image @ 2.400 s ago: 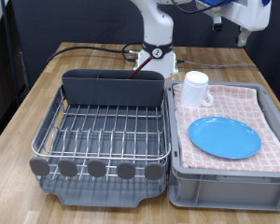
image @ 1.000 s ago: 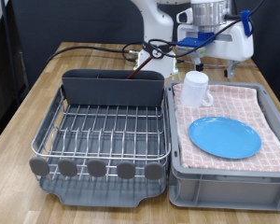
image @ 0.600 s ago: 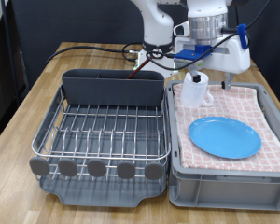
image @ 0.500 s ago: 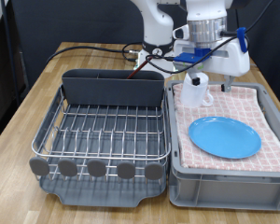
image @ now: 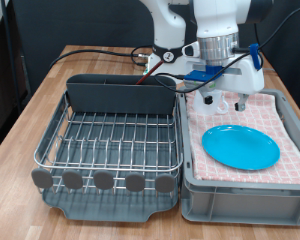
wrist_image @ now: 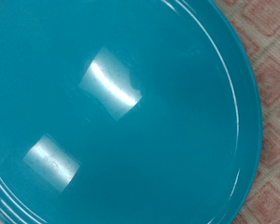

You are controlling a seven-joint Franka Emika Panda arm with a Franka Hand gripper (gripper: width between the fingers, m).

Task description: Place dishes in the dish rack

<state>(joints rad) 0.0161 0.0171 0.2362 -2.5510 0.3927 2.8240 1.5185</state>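
Observation:
The light-blue plate [image: 240, 147] lies flat on the pink-checked cloth in the grey crate [image: 240, 192]; it fills the wrist view [wrist_image: 121, 112]. My gripper [image: 224, 102] hangs low over the far part of the crate, just above the plate's far edge. Its fingers look spread and nothing shows between them. The white mug [image: 214, 99] stands right behind the fingers and is mostly hidden. The silver wire dish rack [image: 110, 135] with its dark utensil holder [image: 120, 93] stands at the exterior view's left. The wooden spoon stands in the utensil holder.
The crate's walls rise around the plate and mug. The rack's dark tray touches the crate's side. A black cable [image: 90, 55] lies on the wooden table [image: 40, 95] behind the rack. The robot base [image: 170, 45] stands at the back.
The arm has swung in from the exterior view's top right and come down over the crate. It now sits in front of the mug, close above the plate.

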